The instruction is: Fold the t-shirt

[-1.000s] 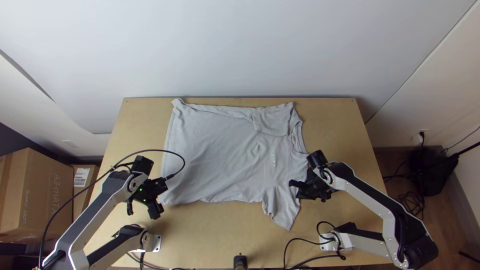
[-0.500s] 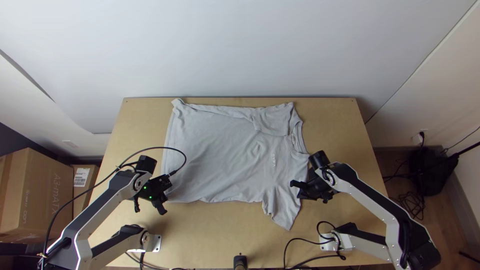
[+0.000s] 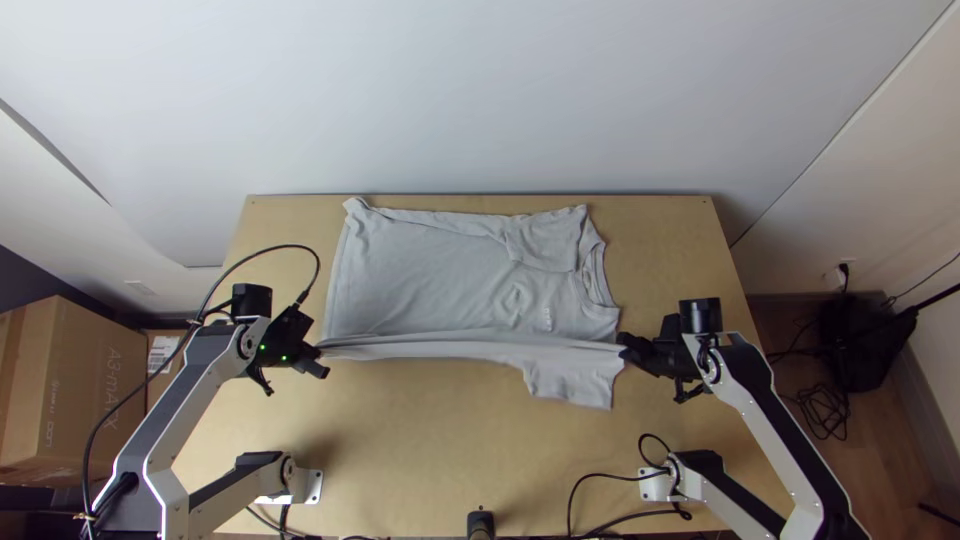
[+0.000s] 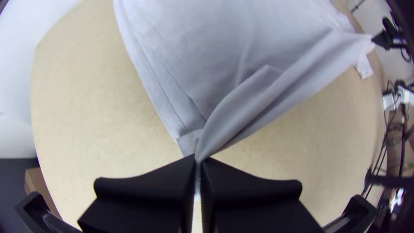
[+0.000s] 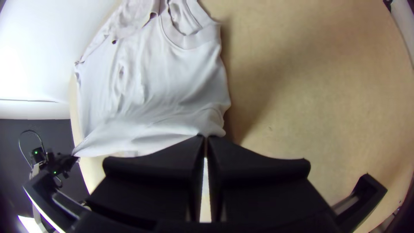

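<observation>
Black fingers on your left gripper (image 3: 322,357) are closed on the t-shirt (image 3: 430,280), pinching it at the near end of its hem (image 4: 166,101). Your right gripper (image 3: 624,345) is closed too, with a bit of the shirt's shoulder, beside the collar (image 3: 597,275), nipped between its fingertips. Between your two grippers the cloth runs in a long, taut band (image 3: 450,346), with narrow creases along it.

Out from that band, the rest of the body lies spread on the light wooden table (image 3: 400,450), hem toward your left side and collar toward your right. You have the far sleeve (image 3: 548,242) lying inward over the body, with some wrinkles near it. The near sleeve (image 3: 570,385) hangs on the near side of the band, close to your right gripper; you cannot tell from here whether it touches the tabletop.

Farther out, past the table's left side, you have a large cardboard box (image 3: 85,390) with a smaller one (image 3: 163,352) just beside it. Past the right side, black cables (image 3: 825,405) lie in a tangle on the floor. A pale wall (image 3: 480,100) rises behind the table's far edge.
</observation>
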### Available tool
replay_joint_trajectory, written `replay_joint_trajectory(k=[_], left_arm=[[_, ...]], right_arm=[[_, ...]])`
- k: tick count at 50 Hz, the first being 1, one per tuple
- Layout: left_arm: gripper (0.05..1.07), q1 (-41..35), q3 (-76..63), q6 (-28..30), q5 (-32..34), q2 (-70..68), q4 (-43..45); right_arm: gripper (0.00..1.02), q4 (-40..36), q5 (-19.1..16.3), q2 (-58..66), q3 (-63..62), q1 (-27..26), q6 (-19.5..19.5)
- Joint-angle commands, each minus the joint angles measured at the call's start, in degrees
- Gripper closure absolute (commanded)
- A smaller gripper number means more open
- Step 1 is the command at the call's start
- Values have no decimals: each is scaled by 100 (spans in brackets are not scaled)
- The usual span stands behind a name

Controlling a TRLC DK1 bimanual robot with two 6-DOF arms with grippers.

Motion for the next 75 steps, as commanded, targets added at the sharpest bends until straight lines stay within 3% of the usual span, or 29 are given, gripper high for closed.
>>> replay_joint_trajectory(k=[1,17,26,42,50,61,75], left_arm=[[105,-25,505,-851,26,-96,19],[105,-113,1701,-2240,-581,-131,379],[105,-148,3195,-2477,-713,194,195],[105,-183,6297,-2794,-1266,1469,160],[105,-218,7141,-3224,-1302,1548,485],[105,-209,7712,-3382,-1451,1038,590],[105,-113,7739,-3462,-1697,-421,626]], right_arm=[[100,73,40,-296,285,-25,-80],[100,653,13,135,1875,-16,-238],[100,636,57,988,3176,-95,-519],[100,890,602,2201,5901,90,-1275],[100,1005,787,2552,7158,169,-1310],[100,1049,1235,2086,8045,388,-1266],[100,574,1463,425,8054,705,-1301]])
